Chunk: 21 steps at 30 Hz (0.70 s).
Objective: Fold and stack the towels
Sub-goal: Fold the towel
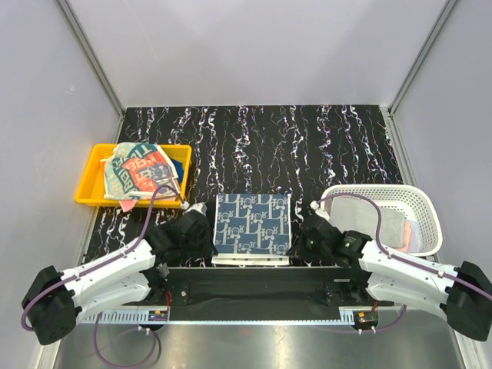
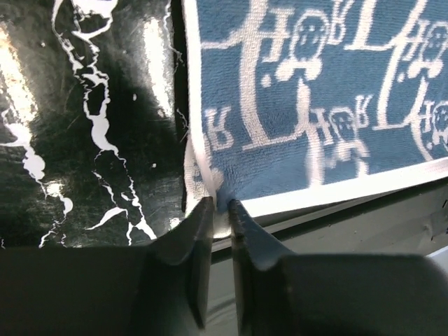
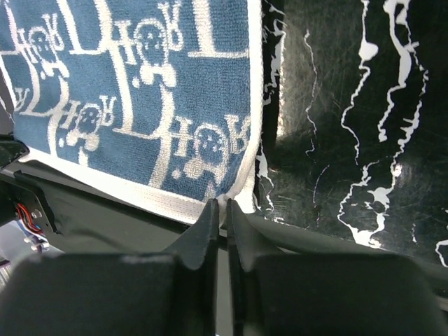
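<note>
A folded towel (image 1: 252, 227) with a dark blue pattern and white border lies flat at the table's near middle. My left gripper (image 1: 206, 224) is at its near left corner. In the left wrist view that gripper (image 2: 219, 204) has its jaws a narrow slit apart, with the white corner of the towel (image 2: 315, 105) pinched and creased between the tips. My right gripper (image 1: 302, 224) is at the near right corner. In the right wrist view it (image 3: 225, 204) is shut on the white hem of the towel (image 3: 140, 91).
A yellow tray (image 1: 91, 178) at the left holds a rumpled towel with red lettering (image 1: 138, 171). A white mesh basket (image 1: 427, 207) at the right holds a whitish towel (image 1: 361, 219) and a pink one (image 1: 411, 234). A dark rail (image 1: 254, 278) runs along the table's near edge.
</note>
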Each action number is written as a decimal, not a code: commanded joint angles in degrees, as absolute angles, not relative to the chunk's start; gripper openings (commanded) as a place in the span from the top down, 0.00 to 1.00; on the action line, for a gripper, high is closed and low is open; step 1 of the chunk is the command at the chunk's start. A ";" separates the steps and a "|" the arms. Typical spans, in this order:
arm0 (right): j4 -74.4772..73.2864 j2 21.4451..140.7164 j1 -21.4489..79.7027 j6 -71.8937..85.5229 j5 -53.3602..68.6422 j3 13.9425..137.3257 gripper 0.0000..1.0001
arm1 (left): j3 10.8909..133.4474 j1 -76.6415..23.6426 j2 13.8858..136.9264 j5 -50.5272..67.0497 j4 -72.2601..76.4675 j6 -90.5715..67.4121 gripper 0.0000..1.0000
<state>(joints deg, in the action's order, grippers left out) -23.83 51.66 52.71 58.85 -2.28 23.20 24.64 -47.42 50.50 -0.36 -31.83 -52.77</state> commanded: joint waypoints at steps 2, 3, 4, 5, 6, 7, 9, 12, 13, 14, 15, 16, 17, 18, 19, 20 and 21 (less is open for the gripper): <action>-26.19 50.54 53.53 59.24 -3.69 22.94 0.79 | 24.52 -47.55 49.92 -2.02 -33.66 -52.74 0.75; -26.54 49.75 53.61 59.24 -3.52 23.03 0.75 | 24.96 -47.55 49.49 -2.46 -34.62 -52.65 0.72; -27.94 48.18 53.61 59.15 -3.52 23.81 0.69 | 25.48 -47.46 49.05 -2.81 -35.32 -52.47 0.69; -28.82 47.29 53.61 58.89 -3.69 24.43 0.67 | 27.32 -47.55 48.35 -3.25 -36.29 -52.12 0.68; -29.79 46.50 53.61 58.71 -3.95 25.13 0.64 | 28.29 -47.55 47.90 -4.21 -38.30 -51.60 0.67; -31.71 45.28 53.61 58.45 -4.39 25.83 0.60 | 29.52 -47.55 47.55 -4.74 -39.19 -51.33 0.66; -32.95 44.48 53.61 57.66 -5.79 27.77 0.53 | 32.60 -47.55 47.28 -6.40 -40.95 -50.19 0.65; -32.87 47.18 53.44 55.47 -9.74 30.58 0.51 | 37.76 -47.20 50.86 -9.22 -40.96 -48.09 0.62; -32.70 48.76 53.35 54.59 -11.15 33.20 0.50 | 39.10 -47.02 52.45 -9.66 -40.43 -47.29 0.61; -32.43 50.69 52.83 52.32 -13.95 34.88 0.49 | 40.59 -46.41 54.04 -10.10 -39.65 -46.42 0.60; -32.26 55.41 51.95 51.08 -15.02 36.81 0.49 | 42.87 -45.80 57.97 -10.19 -37.72 -44.84 0.59; -31.30 57.98 49.59 49.59 -15.38 40.39 0.49 | 44.11 -44.92 59.92 -9.59 -36.49 -43.78 0.59; -30.16 60.44 47.92 46.35 -14.60 41.73 0.49 | 45.25 -43.26 62.12 -9.32 -35.26 -42.64 0.59; -27.01 65.08 46.25 44.75 -13.81 43.66 0.50 | 47.87 -42.46 65.97 -10.01 -33.85 -40.89 0.59; -25.85 67.56 43.79 43.34 -12.84 44.73 0.51 | 49.12 -41.41 68.27 -9.93 -33.66 -40.09 0.59; -25.06 69.94 39.42 40.55 -10.22 45.95 0.52 | 50.26 -39.31 70.03 -9.41 -33.05 -39.21 0.59; -24.53 74.22 37.55 39.21 -9.24 47.18 0.54 | 51.49 -38.59 71.61 -9.49 -31.65 -37.55 0.59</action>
<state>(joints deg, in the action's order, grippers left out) -28.32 67.59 43.75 47.07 -9.45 43.51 47.53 -41.36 68.05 -7.66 -36.27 -43.20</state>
